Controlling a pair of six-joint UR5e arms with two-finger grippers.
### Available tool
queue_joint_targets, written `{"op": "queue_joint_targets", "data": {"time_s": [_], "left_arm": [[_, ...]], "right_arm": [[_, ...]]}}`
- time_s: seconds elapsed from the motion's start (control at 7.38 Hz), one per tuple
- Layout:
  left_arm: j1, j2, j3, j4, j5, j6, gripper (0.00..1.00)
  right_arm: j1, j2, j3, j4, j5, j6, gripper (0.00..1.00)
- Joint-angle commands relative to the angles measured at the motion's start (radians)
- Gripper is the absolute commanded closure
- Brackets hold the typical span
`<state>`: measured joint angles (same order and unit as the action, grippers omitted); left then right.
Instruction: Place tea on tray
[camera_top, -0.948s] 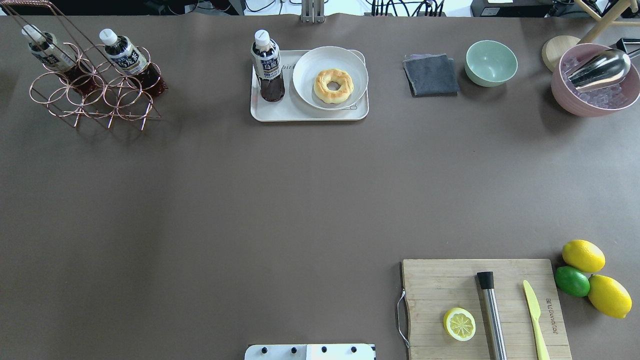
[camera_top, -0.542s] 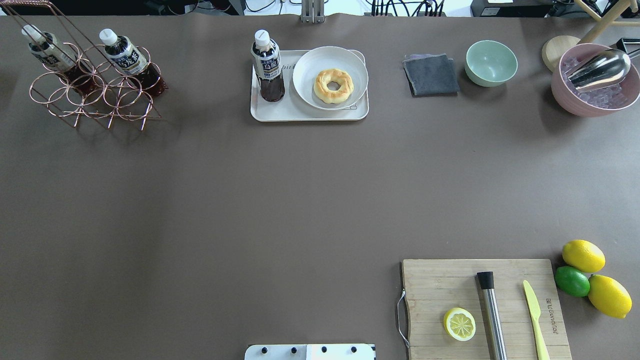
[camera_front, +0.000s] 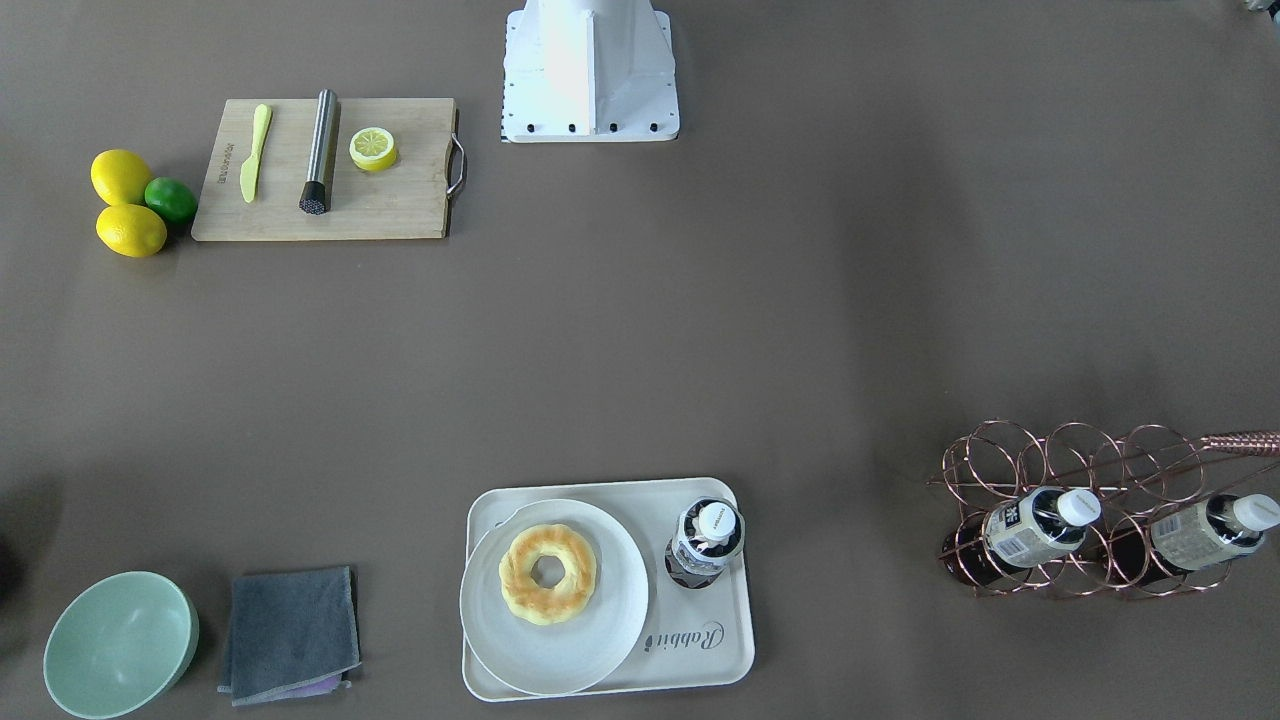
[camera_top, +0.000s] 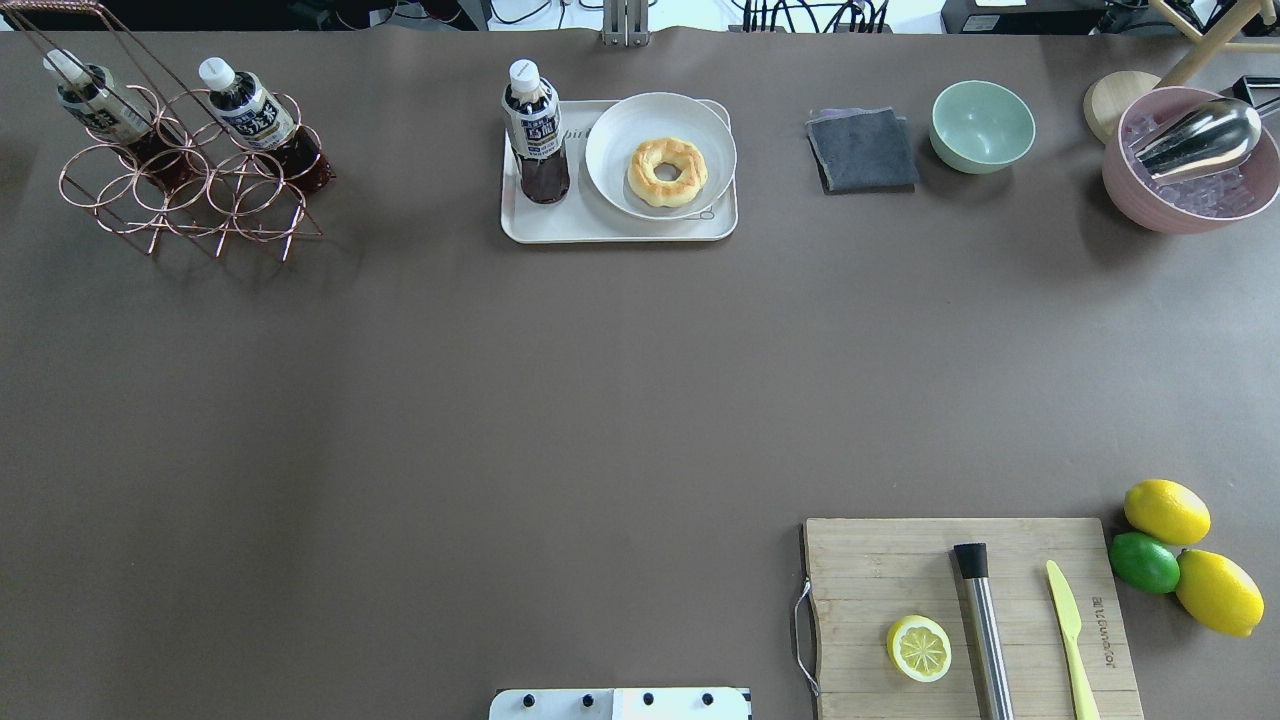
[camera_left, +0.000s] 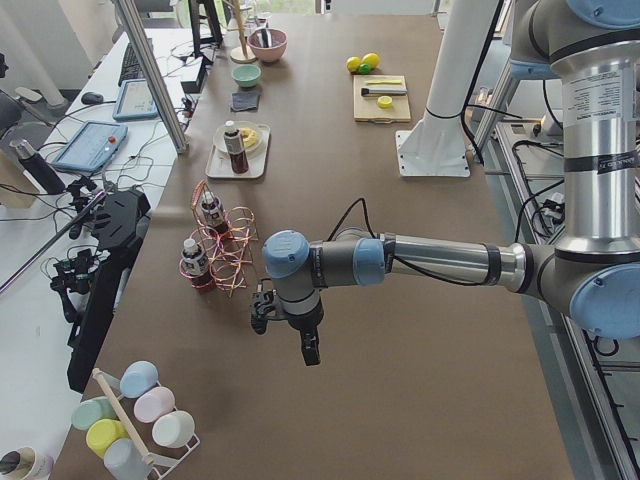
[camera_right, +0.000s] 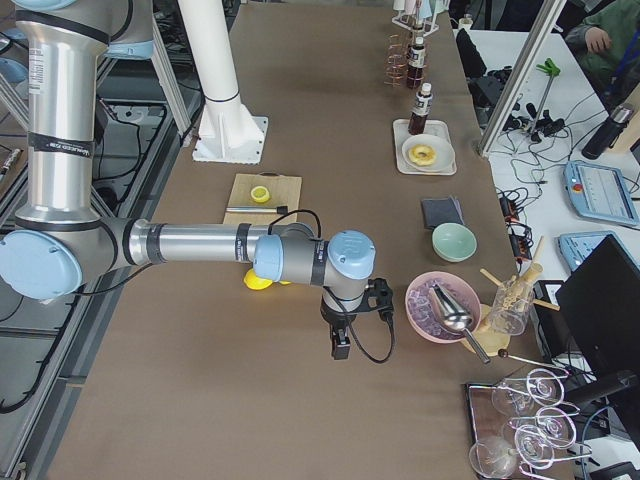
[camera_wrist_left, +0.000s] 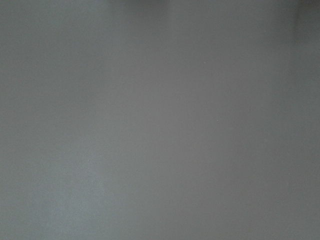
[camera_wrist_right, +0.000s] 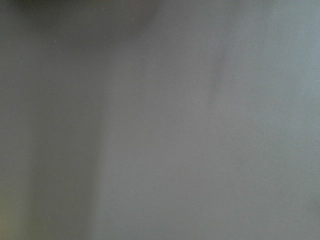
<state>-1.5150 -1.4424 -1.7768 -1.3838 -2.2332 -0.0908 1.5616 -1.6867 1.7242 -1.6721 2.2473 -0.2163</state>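
A tea bottle (camera_top: 537, 130) with a white cap stands upright on the left end of the off-white tray (camera_top: 610, 228), beside a white plate (camera_top: 612, 140) with a doughnut (camera_top: 667, 171). It also shows in the front-facing view (camera_front: 706, 540) on the tray (camera_front: 700, 645). Two alike bottles (camera_top: 250, 108) (camera_top: 92, 100) lie tilted in a copper wire rack (camera_top: 190, 195). My left gripper (camera_left: 310, 350) shows only in the exterior left view, over bare table beyond the rack. My right gripper (camera_right: 340, 348) shows only in the exterior right view, near the pink bowl. I cannot tell whether either is open or shut.
A grey cloth (camera_top: 862, 150), a green bowl (camera_top: 982, 126) and a pink bowl of ice with a scoop (camera_top: 1190, 170) stand at the far right. A cutting board (camera_top: 880, 570) with half a lemon, a muddler and a knife lies near right, next to lemons and a lime (camera_top: 1145, 562).
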Motion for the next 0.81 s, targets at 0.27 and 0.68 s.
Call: {"op": "queue_joint_targets", "data": {"time_s": [0.27,0.68], "left_arm": [[-0.001,-0.009,0.002,-0.003,-0.008,-0.003,0.02],[-0.001,-0.009,-0.001,-0.003,0.000,-0.001,0.02]], "right_arm": [[-0.002,0.001,0.000,0.000,0.000,0.000,0.00],[-0.002,0.001,0.000,0.000,-0.002,0.000,0.00]]}}
